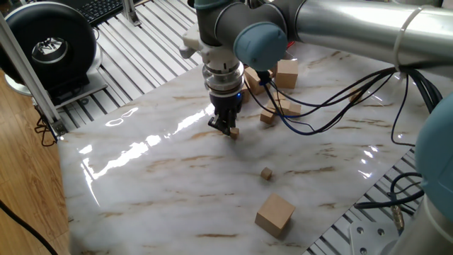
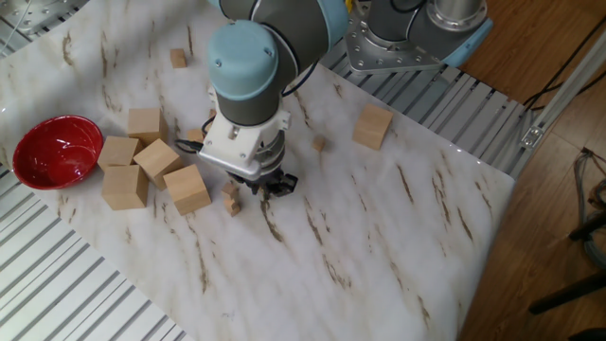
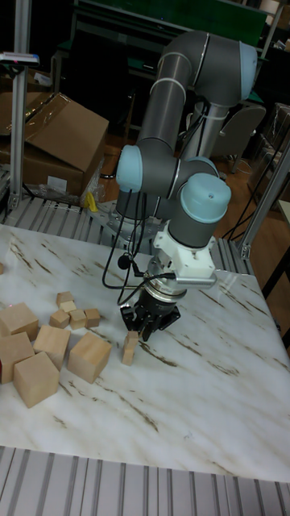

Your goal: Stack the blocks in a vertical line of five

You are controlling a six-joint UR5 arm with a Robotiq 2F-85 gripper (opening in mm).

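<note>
My gripper hangs low over the marble table, shut on one tiny light-wood block that shows at its fingertips. The same gripper stands just right of a short stack of two tiny blocks, close to it but apart. From the tall fixed view, this stack is left of the gripper. Another tiny block lies alone nearer the table's front, also visible as the lone block. One more small block sits far off.
Several large wooden cubes cluster left of the stack, beside a red bowl. A single large cube stands apart near the table edge. Several smaller cubes lie behind the cluster. Black cables trail from the arm.
</note>
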